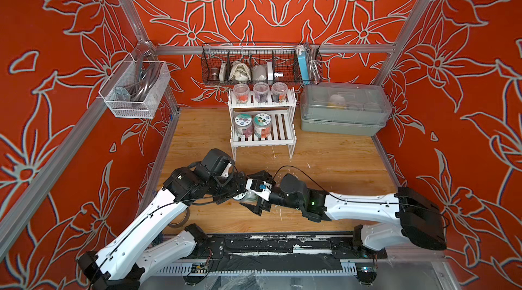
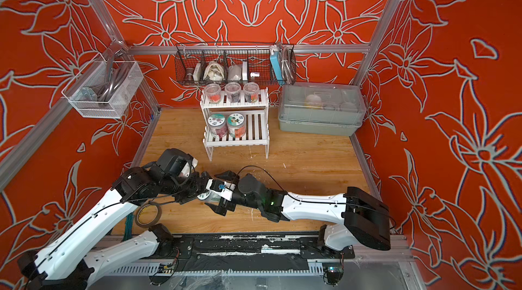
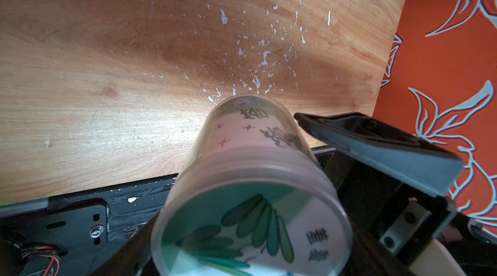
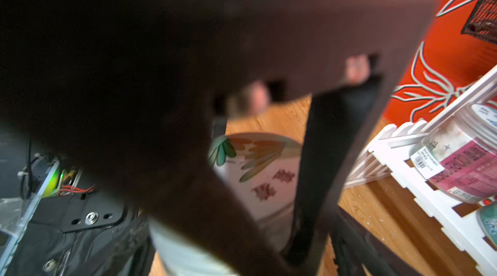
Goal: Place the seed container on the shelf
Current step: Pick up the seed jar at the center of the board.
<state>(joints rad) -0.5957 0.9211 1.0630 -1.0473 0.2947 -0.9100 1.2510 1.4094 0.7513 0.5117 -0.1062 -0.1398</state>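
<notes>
**Handover stage.** The left gripper is clasping the clear round plastic seed container with the green-leaf lid from the lid end. One black finger is lying along its wall, and the opposite finger is hidden behind it. The container is being held well above the scuffed wooden tabletop near the front edge, well apart from the white two-tier slatted shelf. Its base is clear of the wood. The right gripper is facing it with jaws spread wide, holding nothing.

Judged step: securing the container for a transfer between arms. The next move is calling for a handover to the right gripper, a carry toward the back and an upright set-down on the free right part of the lower tier, beside the two similar lidded jars, without knocking them.
</notes>
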